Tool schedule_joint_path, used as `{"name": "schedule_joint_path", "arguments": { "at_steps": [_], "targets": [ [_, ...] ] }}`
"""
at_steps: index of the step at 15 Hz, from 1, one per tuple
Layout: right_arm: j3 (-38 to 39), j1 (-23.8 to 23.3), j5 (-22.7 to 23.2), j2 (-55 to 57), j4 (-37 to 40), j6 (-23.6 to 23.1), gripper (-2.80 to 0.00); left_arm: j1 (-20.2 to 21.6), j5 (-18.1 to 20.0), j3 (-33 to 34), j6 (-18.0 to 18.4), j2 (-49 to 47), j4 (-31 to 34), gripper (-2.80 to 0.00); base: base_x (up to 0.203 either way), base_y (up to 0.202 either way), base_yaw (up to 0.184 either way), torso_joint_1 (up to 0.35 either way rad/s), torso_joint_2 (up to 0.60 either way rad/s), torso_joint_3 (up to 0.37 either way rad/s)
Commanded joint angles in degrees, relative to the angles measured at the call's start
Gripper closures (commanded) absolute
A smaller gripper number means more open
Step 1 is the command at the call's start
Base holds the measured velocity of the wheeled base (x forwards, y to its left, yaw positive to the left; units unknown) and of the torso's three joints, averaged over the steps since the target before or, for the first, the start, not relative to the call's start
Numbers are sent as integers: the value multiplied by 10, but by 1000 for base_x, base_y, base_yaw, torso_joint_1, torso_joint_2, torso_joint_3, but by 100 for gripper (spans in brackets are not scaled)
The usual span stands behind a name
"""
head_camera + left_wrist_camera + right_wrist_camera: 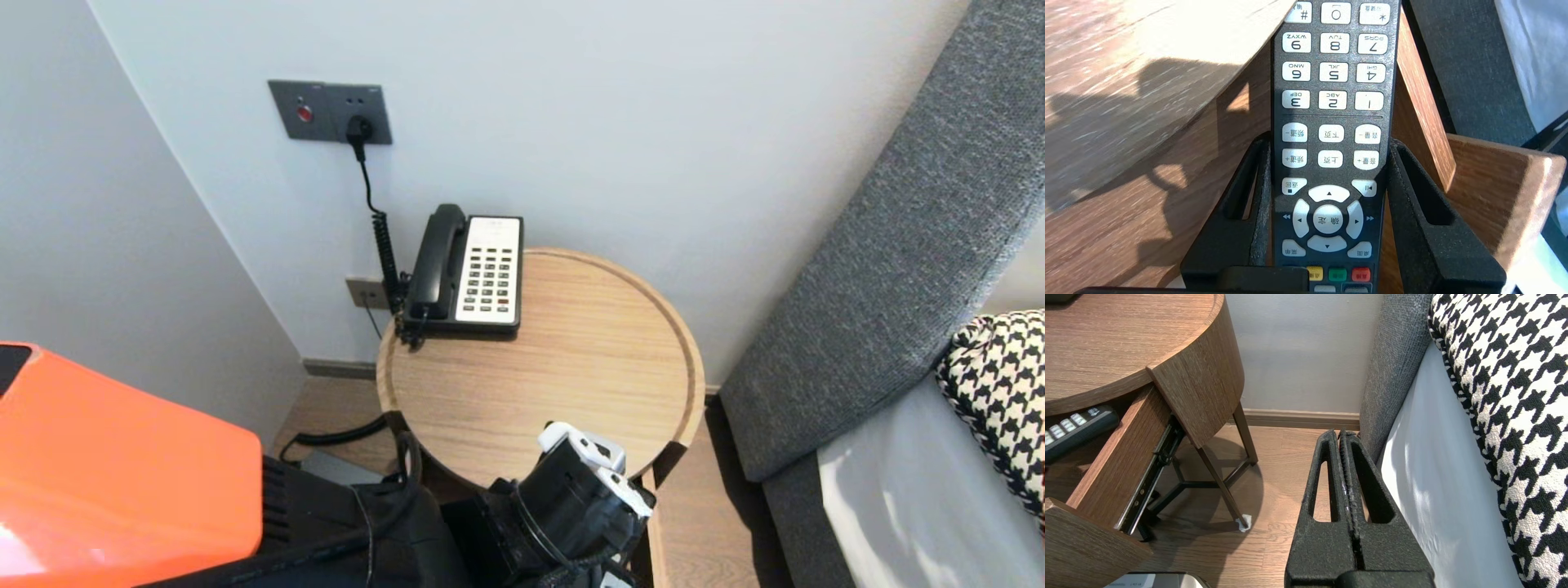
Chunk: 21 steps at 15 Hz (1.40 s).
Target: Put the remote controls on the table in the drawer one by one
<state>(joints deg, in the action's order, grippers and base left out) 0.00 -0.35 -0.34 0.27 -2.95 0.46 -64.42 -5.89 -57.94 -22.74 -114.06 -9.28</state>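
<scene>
- Left gripper [1329, 143]: fingers clamped on both long sides of a black remote [1331, 81], keypad up.
- Remote sits in the open drawer [1494, 183], its far end under the round table's top [571, 351]; can't tell if it touches the drawer floor.
- Phone [469, 273] on the table's back edge, by the wall.
- Right gripper [1340, 435]: fingers pressed together, empty, low between table and bed [1412, 477].
</scene>
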Motion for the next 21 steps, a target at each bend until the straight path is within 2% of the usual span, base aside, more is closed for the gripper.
{"name": "schedule_joint_path", "arguments": {
  "at_steps": [1, 11, 13, 21],
  "targets": [
    [14, 0, 0, 0, 0, 0, 0, 0, -1, -8, -7, -10, 0, 0, 0, 0, 0, 0, 0, 0],
    [14, 0, 0, 1, 0, 0, 0, -7, -22, 7, -14, -19, -11, 0, 0, 0, 0, 0, 0, 0],
    [14, 0, 0, 1, 0, 0, 0, -7, -41, 16, -15, -15, -12, 0, 0, 0, 0, 0, 0, 0],
    [14, 0, 0, 1, 0, 0, 0, -7, -43, 43, -22, -19, -29, 0, 0, 0, 0, 0, 0, 0]
  ]
}}
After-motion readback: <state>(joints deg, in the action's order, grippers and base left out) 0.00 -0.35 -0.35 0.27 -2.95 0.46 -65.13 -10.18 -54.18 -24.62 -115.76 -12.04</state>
